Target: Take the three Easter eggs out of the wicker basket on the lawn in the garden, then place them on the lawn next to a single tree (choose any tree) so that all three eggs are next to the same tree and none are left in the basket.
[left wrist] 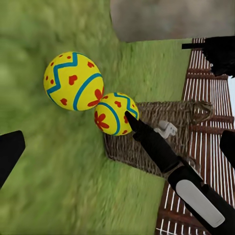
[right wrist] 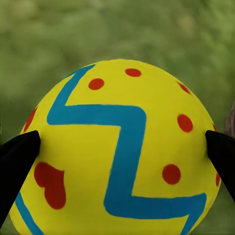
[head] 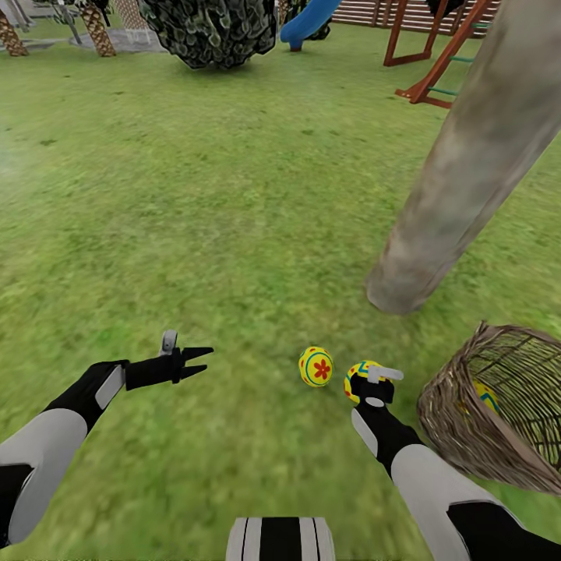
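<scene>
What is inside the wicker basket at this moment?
Through the open top of the wicker basket, one Easter egg shows, yellow with a blue zigzag. The wall covers most of it, and the basket's interior runs past the frame edge, so anything deeper can't be seen.

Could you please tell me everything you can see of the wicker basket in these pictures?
The wicker basket is a round, bucket-shaped container of brown woven twigs with an open weave. It stands upright on the lawn, beside the tree, its mouth turned upward. One yellow Easter egg shows through the open top, inside. The left wrist view shows its small looped handle. The right gripper, close by, does not touch it.
</scene>
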`<state>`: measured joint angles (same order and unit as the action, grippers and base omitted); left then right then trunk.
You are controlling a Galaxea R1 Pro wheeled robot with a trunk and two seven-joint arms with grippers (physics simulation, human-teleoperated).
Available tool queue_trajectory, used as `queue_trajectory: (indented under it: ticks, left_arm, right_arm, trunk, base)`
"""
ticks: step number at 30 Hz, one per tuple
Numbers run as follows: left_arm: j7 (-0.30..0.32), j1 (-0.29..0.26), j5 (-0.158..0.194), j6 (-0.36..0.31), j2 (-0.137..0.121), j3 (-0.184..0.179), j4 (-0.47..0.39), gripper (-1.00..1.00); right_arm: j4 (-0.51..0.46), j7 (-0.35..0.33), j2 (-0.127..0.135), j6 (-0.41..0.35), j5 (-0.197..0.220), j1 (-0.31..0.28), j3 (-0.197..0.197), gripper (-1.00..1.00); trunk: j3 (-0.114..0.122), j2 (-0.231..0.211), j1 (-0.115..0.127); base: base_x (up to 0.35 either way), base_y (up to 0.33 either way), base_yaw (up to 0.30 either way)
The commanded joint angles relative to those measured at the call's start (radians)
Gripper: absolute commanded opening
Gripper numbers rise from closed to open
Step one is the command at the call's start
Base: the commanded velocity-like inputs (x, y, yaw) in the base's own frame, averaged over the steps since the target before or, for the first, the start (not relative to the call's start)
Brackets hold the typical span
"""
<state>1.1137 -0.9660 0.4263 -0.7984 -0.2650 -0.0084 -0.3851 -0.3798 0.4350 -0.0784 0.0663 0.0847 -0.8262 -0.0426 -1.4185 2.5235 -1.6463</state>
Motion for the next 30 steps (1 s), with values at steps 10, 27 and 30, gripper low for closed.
queue_trajectory:
  ticks: [10, 27, 30]
  left_arm:
    - [0.003, 0.0, 0.003, 0.039, 0.0, -0.002, 0.011, 1.0]
    - [0.002, 0.0, 0.003, 0.056, 0.015, -0.009, 0.023, 1.0]
    - [0.0, 0.0, 0.003, 0.056, 0.015, -0.009, 0.023, 1.0]
  right_arm:
    - [0.001, 0.004, 0.001, 0.006, 0.009, -0.001, -0.005, -1.0]
    - [0.001, 0.004, 0.001, 0.006, 0.009, -0.001, -0.005, -1.0]
    - [0.001, 0.003, 0.001, 0.006, 0.009, -0.001, -0.005, -1.0]
  trunk:
    - [-0.001, 0.0, 0.0]
    - [-0.012, 0.001, -0.001]
    - [-0.024, 0.002, -0.002]
  base:
    - [0.0, 0.0, 0.0]
    - [0.085, 0.0, 0.0]
    - [0.0, 0.0, 0.0]
